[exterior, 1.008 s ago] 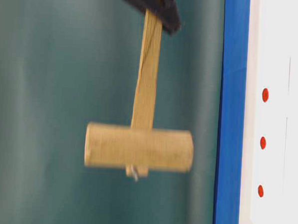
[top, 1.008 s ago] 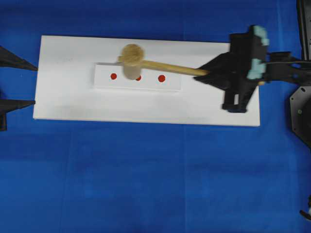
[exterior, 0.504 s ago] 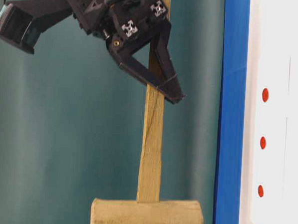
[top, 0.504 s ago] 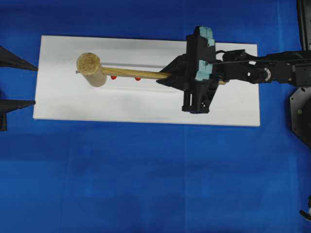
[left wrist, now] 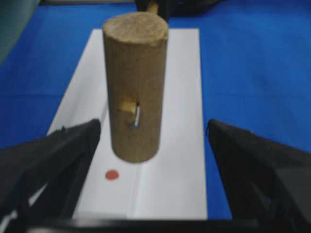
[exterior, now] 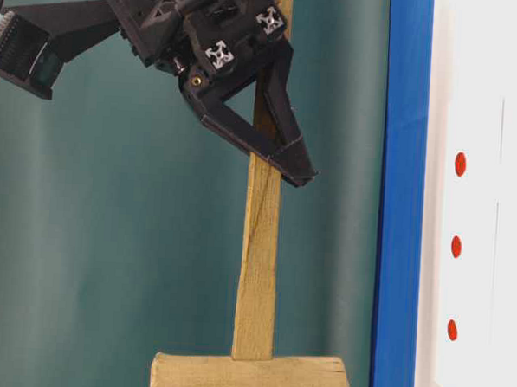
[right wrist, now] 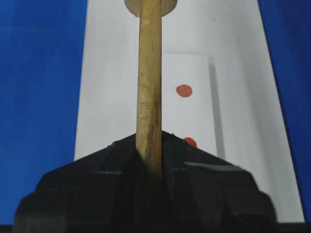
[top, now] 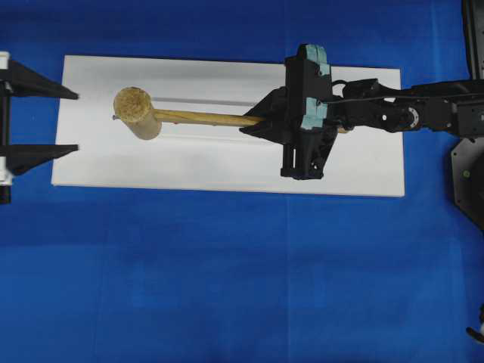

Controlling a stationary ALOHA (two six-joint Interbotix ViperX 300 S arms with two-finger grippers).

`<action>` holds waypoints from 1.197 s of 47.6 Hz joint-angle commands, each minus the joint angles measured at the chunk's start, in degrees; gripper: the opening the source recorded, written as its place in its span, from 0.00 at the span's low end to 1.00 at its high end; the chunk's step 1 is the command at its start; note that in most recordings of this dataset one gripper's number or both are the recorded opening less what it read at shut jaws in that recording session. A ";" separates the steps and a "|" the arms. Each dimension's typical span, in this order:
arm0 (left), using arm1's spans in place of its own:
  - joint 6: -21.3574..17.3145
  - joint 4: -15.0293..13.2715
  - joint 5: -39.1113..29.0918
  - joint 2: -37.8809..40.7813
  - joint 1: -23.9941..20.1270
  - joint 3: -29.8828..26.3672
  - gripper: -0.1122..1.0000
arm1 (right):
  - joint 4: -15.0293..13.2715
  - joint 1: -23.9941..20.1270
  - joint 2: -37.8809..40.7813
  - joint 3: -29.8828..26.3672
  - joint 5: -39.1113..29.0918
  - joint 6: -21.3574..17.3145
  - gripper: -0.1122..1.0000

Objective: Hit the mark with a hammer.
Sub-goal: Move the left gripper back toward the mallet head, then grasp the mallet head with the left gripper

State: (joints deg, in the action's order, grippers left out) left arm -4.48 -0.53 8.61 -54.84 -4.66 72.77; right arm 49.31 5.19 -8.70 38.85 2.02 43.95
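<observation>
Showing hammer (top: 151, 116), no legible writing

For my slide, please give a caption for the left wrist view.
Wooden hammer head hanging above the white board, one red mark below.

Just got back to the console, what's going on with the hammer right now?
The right gripper is shut on the hammer, holding it by the handle above the white board. The hammer's head hangs in the air over the left end of the white strip, clear of the red marks. The left gripper is moving in, open, over the board's left edge, holding nothing.
</observation>
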 commanded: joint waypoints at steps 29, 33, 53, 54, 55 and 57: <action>-0.18 -0.09 13.71 28.92 -1.41 -12.83 0.94 | -0.26 -0.44 -0.79 -2.11 0.26 0.09 0.12; -0.18 -0.09 13.71 30.59 -1.93 -14.24 0.94 | -0.35 -0.62 -0.79 -2.20 0.26 0.09 0.12; -0.35 -0.09 13.10 32.87 -2.02 -16.35 0.87 | -0.97 -0.97 -0.97 -2.20 0.35 0.09 0.12; -0.26 -0.09 12.92 32.78 -2.02 -16.35 0.84 | -0.97 -0.97 -0.97 -2.20 0.35 0.09 0.12; -0.26 -0.09 12.83 32.78 -2.02 -16.35 0.80 | -1.05 -1.05 -0.97 -2.20 0.35 0.09 0.12; -0.26 -0.09 12.74 32.78 -2.02 -16.35 0.69 | -1.05 -1.05 -0.97 -2.20 0.26 0.09 0.12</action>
State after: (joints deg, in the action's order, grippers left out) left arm -4.75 -0.62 21.36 -21.71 -6.50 57.66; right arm 48.52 4.39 -8.70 38.85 2.02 43.86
